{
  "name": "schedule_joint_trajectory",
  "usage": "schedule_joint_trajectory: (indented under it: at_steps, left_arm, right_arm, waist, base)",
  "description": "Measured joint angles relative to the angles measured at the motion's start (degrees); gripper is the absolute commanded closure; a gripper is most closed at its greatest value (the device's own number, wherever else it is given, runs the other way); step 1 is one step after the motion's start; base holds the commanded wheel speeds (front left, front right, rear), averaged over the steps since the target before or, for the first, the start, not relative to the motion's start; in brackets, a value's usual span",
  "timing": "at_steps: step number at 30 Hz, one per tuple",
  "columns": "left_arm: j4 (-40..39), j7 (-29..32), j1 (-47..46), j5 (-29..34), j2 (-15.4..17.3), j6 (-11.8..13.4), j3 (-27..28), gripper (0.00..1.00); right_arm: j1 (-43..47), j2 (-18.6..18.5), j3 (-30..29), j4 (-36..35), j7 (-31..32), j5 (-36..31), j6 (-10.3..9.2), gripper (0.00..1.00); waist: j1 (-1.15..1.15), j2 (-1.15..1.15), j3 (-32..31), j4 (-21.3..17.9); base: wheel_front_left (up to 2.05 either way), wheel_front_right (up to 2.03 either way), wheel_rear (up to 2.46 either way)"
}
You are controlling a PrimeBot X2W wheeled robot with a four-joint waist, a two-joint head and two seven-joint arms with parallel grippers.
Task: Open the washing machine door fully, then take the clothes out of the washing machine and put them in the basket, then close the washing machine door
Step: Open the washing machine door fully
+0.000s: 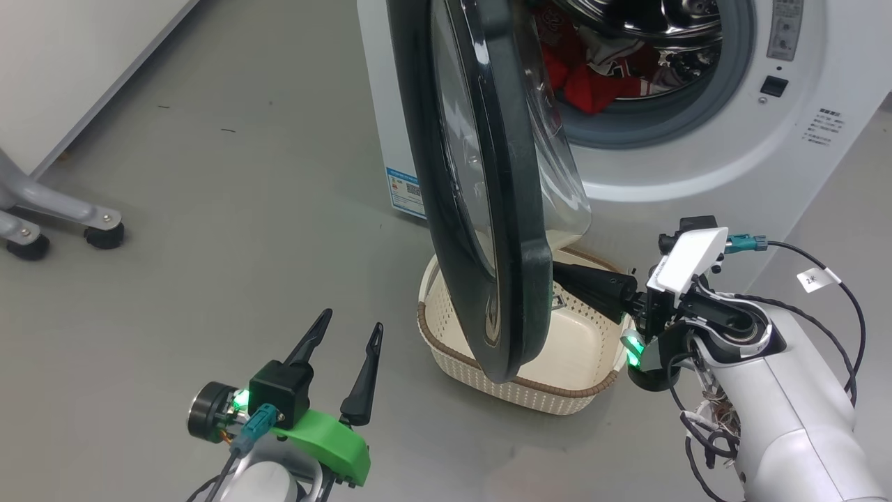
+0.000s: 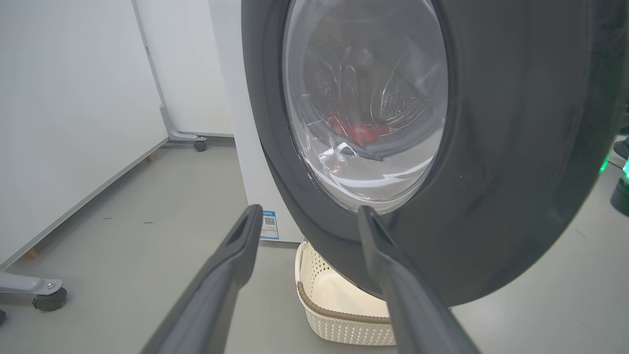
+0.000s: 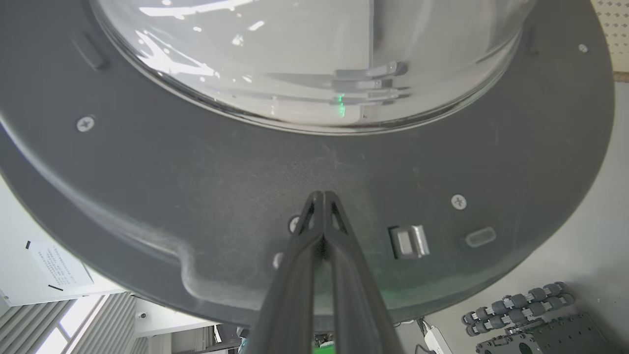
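A small white tag (image 1: 817,279) reads "2米" — the blue sticker (image 1: 405,189) on the washing machine (image 1: 697,174) carries a QR code, its print and the front labels (image 1: 824,125) too small to read.

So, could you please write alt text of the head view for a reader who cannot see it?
The washing machine door stands partly open above a cream basket, with the shut right gripper pointing at its inner face. Red clothes lie inside the washing machine; the open left gripper hovers at lower left.
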Motion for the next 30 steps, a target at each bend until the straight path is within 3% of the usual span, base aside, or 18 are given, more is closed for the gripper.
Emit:
schedule_joint_trajectory:
  at_steps: [17, 30]
  left_arm:
    - [-0.65, 0.26, 0.46, -0.71, 0.21, 0.47, 0.4, 0.0]
    - [-0.98, 0.42, 1.15, -0.93, 0.74, 0.89, 1.12, 0.0]
  right_arm:
    - [1.19, 0.02, 6.91, -3.98, -2.11, 5.65, 0.0, 1.0]
    - [3.04, 0.15, 8.37, -4.72, -6.59, 7.05, 0.01, 1.0]
  waist:
    - [0.0, 0.0, -0.25, 4.8]
    - [0.0, 0.0, -0.43, 5.02]
  base:
    - [0.0, 0.0, 0.0]
    - [0.0, 0.0, 0.0]
